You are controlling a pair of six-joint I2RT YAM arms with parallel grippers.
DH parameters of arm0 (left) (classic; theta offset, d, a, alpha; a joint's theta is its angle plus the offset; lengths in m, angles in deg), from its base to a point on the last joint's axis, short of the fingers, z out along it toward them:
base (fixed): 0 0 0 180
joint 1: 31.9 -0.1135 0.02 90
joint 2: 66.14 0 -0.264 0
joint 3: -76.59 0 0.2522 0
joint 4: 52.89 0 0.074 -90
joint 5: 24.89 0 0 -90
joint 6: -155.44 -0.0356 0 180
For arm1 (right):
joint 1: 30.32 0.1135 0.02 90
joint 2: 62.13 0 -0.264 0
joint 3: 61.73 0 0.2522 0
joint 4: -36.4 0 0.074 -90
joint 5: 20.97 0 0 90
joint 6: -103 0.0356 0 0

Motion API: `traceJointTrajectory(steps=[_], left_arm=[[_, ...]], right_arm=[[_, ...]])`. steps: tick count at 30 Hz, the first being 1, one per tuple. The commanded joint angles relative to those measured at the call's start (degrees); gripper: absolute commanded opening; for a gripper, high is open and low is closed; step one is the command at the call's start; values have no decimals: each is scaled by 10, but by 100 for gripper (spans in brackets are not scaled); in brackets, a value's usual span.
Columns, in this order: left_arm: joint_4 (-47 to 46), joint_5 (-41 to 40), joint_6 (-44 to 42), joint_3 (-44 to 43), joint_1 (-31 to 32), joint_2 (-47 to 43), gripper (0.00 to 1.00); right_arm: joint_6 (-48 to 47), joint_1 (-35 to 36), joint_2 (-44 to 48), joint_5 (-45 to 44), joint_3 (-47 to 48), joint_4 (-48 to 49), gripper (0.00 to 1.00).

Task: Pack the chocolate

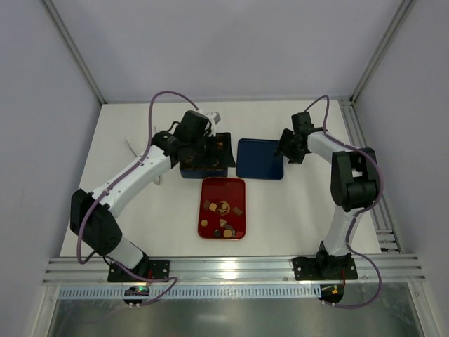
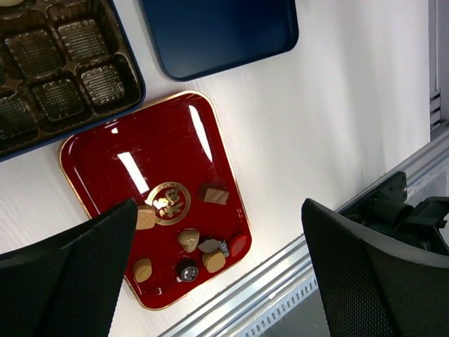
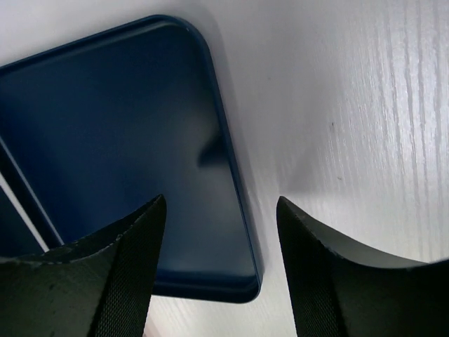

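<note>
Left gripper (image 2: pixel 219 207): jaws wide, nothing between them. It hangs above the gridded box (image 2: pixel 70 67).

The chocolate (image 2: pixel 188 239) lies on the red tray (image 2: pixel 140 140), which sits on the arm-base side of this gripper. The pieces are bunched at the tray end farthest from the box.

Handling, as a judgement:
- The pieces look light, hard and smooth-skinned. They are likely brittle and easy to mark, so a gentle squeeze suits them.
- The glossy tray floor may let a piece skate away if a finger nudges it.
- The brown square piece (image 2: pixel 212 194) stands apart from the others with flat sides. It is the cleanest hold, taken across two opposite faces.
- The rounded tan pieces would go across their narrow width. Several near the tray corner sit touching or nearly so, leaving little space to slip a finger in.

Edges:
- The red tray has a raised gold rim close beside the corner cluster.
- Most box cells in view are empty, and their thin walls call for a straight drop.

Right gripper (image 3: pixel 219 203): jaws partly apart and empty, straddling the right rim of the blue tray (image 3: pixel 119 126). One finger is over the tray floor and the other over bare table (image 3: pixel 365 105).

Open table lies outward of the right gripper. The red tray sits between the two arms, well clear of this one.
</note>
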Motion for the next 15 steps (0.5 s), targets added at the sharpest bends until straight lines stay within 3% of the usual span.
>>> traceJointTrajectory(steps=[1,4,12,15], left_arm=[[-11,51,-26,-41,-1,19,96],[-11,71,-26,-65,2,52,95],[-29,90,-10,-107,10,134,95],[-31,89,-4,-127,10,159,96]], right_arm=[[-17,1,-6,-3,34,-7,65],[-22,2,-28,-3,40,-2,62],[-32,1,-71,-11,71,-13,37],[-37,1,-79,-16,81,-25,34]])
